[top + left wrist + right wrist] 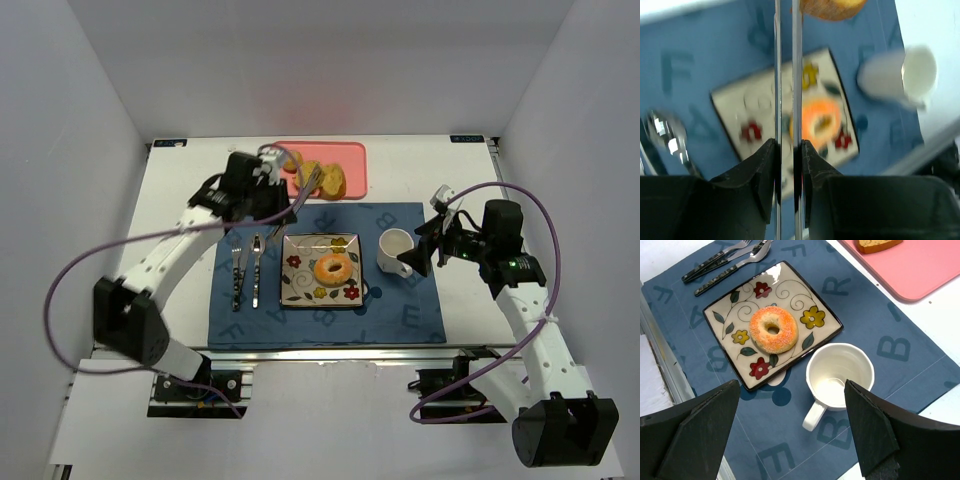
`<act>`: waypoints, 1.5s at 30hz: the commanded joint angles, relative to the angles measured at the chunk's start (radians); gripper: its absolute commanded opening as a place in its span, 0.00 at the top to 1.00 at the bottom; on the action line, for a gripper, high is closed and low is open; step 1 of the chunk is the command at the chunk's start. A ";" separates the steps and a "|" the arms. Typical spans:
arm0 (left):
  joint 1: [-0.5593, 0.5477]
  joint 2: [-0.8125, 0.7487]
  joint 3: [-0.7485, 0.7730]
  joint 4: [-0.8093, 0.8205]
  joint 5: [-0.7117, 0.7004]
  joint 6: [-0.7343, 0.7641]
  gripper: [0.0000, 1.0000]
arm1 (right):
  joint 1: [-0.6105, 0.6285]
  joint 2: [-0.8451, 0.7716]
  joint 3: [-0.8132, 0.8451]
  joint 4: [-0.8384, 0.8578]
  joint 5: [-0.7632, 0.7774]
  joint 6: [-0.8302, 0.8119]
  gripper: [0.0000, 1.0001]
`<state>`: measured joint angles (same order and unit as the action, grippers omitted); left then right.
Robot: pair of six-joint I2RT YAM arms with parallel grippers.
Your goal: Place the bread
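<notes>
- Two pincers appear: the left pincer point(788, 152) stands narrow, clamped on thin metal tongs point(797, 75). The right pincer point(791, 385) is spread wide and holds nothing.
- Step in hand, as judged: moving a further piece of bread to the plate point(805, 295) with the tongs. One glazed ring point(773, 329) already lies at the plate's middle.
- Unplaced bread pieces point(322, 180) sit on the pink tray point(350, 160), which rests on the bench point(430, 180) just beyond the plate's far edge.
- One golden piece point(832, 6) shows at the top edge of the left wrist view, just beside the tong blades and well ahead of the left pincer. Whether the blades clasp it cannot be told.
- Left pincer: above the plate's far-left corner. Right pincer: to the plate's right, near the white mug point(840, 372), which stands just beside the plate on the blue mat point(900, 350).
- Next move, as judged: bring the tong tips low over a bare part of the plate beside the ring, then ease the left pincer so the blades part. The ring leaves little free room, so aim matters.
</notes>
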<state>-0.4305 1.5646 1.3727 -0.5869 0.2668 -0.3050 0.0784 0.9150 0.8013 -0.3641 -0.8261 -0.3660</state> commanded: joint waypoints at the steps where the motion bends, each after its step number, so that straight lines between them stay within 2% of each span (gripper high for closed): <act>1: -0.004 -0.213 -0.177 -0.095 0.049 0.007 1.00 | -0.006 -0.008 -0.010 0.016 -0.034 0.013 0.11; 6: -0.008 -0.417 -0.346 -0.214 0.066 -0.003 1.00 | -0.005 0.013 -0.004 0.014 -0.056 0.015 0.11; 12: -0.011 -0.451 -0.458 -0.177 0.066 -0.036 1.00 | -0.006 0.027 0.016 0.008 -0.070 0.016 0.11; 14: -0.017 -0.433 -0.471 -0.166 0.068 -0.037 0.97 | -0.005 0.027 0.019 0.005 -0.067 0.015 0.11; 21: -0.025 -0.410 -0.445 -0.175 0.049 -0.022 0.64 | -0.005 0.028 0.018 0.005 -0.065 0.016 0.11; 22: -0.025 -0.411 -0.436 -0.179 0.042 -0.022 0.54 | -0.006 0.027 0.016 0.005 -0.065 0.016 0.11; 25: -0.025 -0.425 -0.399 -0.195 0.014 -0.025 0.49 | -0.006 0.027 0.013 0.005 -0.065 0.018 0.11; 32: -0.025 -0.422 -0.347 -0.203 -0.030 -0.022 0.49 | -0.005 0.028 0.010 0.011 -0.067 0.019 0.10; 36: -0.024 -0.408 -0.291 -0.179 -0.136 -0.034 0.51 | -0.006 0.025 0.007 0.013 -0.065 0.019 0.11; 45: 0.029 -0.169 -0.129 -0.067 -0.183 -0.057 0.53 | -0.005 0.021 -0.002 0.014 -0.062 0.012 0.11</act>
<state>-0.4244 1.3502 1.1957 -0.7212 0.1139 -0.3428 0.0784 0.9440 0.8013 -0.3649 -0.8677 -0.3511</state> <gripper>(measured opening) 0.470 0.895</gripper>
